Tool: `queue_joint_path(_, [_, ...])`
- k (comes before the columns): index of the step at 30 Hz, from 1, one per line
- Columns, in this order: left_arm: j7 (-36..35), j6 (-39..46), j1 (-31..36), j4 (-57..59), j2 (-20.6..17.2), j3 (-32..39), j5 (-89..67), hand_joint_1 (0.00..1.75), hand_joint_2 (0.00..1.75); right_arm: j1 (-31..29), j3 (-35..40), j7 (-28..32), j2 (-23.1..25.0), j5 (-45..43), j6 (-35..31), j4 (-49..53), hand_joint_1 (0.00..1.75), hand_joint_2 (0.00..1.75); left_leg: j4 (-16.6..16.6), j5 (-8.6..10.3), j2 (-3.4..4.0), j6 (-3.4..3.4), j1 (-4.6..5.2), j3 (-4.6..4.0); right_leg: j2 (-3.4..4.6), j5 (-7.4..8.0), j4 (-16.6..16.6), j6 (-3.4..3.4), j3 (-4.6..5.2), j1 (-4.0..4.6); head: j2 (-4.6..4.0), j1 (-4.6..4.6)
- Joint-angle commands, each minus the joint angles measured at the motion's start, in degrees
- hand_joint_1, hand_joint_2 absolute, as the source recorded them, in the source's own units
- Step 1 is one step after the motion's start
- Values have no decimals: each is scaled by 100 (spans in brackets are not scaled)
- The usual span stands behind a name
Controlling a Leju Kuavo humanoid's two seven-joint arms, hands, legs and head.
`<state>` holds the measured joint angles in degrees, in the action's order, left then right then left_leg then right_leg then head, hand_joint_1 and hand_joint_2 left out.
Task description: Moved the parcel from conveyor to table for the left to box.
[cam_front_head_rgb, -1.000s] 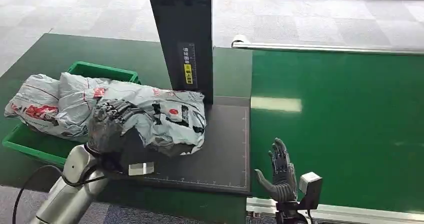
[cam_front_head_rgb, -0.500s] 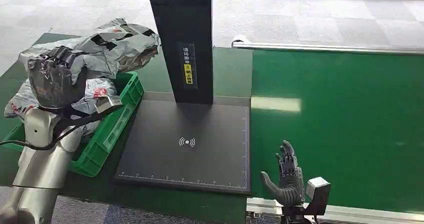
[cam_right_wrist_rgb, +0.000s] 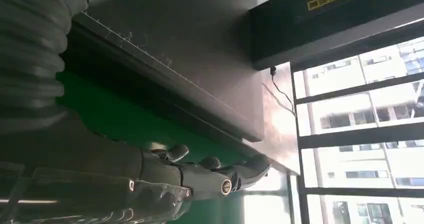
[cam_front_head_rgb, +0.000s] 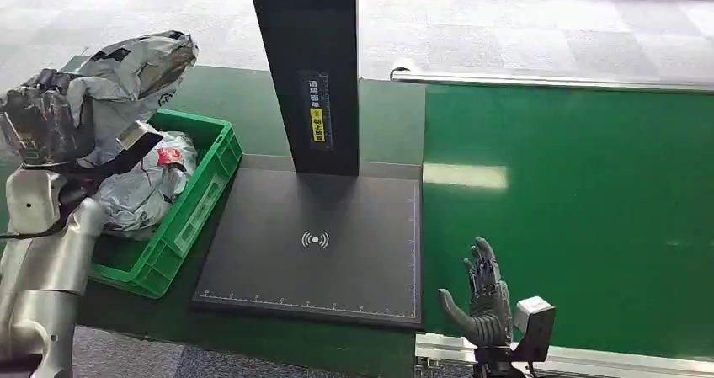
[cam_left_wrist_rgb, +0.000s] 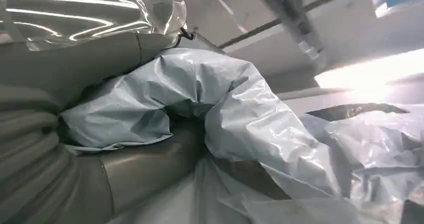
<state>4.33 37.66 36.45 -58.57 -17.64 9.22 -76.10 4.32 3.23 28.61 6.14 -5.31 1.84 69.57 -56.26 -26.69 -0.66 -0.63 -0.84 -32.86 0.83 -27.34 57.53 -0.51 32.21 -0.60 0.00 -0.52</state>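
Head cam: I see left hand (cam_front_head_rgb: 46, 125) grasping grey parcel (cam_front_head_rgb: 135, 66), raised over green crate (cam_front_head_rgb: 198, 201) far left; right hand (cam_front_head_rgb: 480, 298) empty, fingers spread, near conveyor (cam_front_head_rgb: 589, 218) edge. Left wrist: parcel film (cam_left_wrist_rgb: 260, 124) wrapped against thumb. Right wrist: fingers (cam_right_wrist_rgb: 220, 176) apart beside scanner pad (cam_right_wrist_rgb: 190, 59)

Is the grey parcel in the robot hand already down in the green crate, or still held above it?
Still held. The left robot hand grips the grey parcel above the green crate, where another parcel already lies.

- The parcel (cam_front_head_rgb: 135, 71), a crumpled grey plastic mailer with black markings, hangs lifted above the green box (cam_front_head_rgb: 189, 218).
- The box holds other grey parcels (cam_front_head_rgb: 147, 184).
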Motion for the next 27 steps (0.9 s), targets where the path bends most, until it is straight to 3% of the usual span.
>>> queue_joint_path(1, [-864,-19,517,1704,-256,225,-674,175,175,-77,55,-78,9,0,-26,16,0,175,5,1,12,3,0,7,-1,1,-3,4,-5,2,0,0])
queue_joint_path(13, [-1212,-355,519,1998,-317,486,-709,175,175,-97,60,-121,25,56,-16,10,0,175,4,1,12,1,-1,3,2,0,-2,4,-2,3,0,0])
queue_joint_path(14, [-1204,-267,485,1956,-321,484,-731,0,175,-103,63,-134,32,77,-15,7,0,175,2,0,10,0,0,2,3,0,0,3,0,1,0,2])
queue_joint_path(16, [-910,-481,517,1925,-203,576,-367,0,175,-110,35,-144,50,100,-16,-5,0,175,3,2,8,1,0,0,-1,0,-1,4,1,2,0,0])
queue_joint_path(18, [-43,-1284,617,1732,61,743,857,0,175,-85,-30,-155,41,115,-8,46,0,175,2,1,3,2,-3,-1,-7,-1,-2,4,1,5,0,0])
queue_joint_path(21, [590,-2671,656,1286,300,654,2560,0,175,-32,-162,-160,33,154,9,140,0,175,-3,6,-23,4,-5,-11,-32,-4,-2,0,0,6,0,0])
queue_joint_path(22, [779,-2903,620,1122,330,599,2952,0,0,-25,-184,-162,33,164,17,148,0,175,-7,6,-23,3,-6,-15,-30,-3,0,-1,6,6,0,0])
queue_joint_path(25, [1393,-3744,177,109,317,293,4565,0,0,-37,-193,-164,31,169,28,116,0,175,-5,5,-14,2,-5,-13,-21,-1,-1,0,6,5,0,0])
queue_joint_path(27, [1359,-3837,-8,-250,305,198,4799,0,0,-54,-174,-162,24,169,31,79,0,175,-4,3,-10,4,-5,-10,-19,-2,-3,0,2,5,0,4])
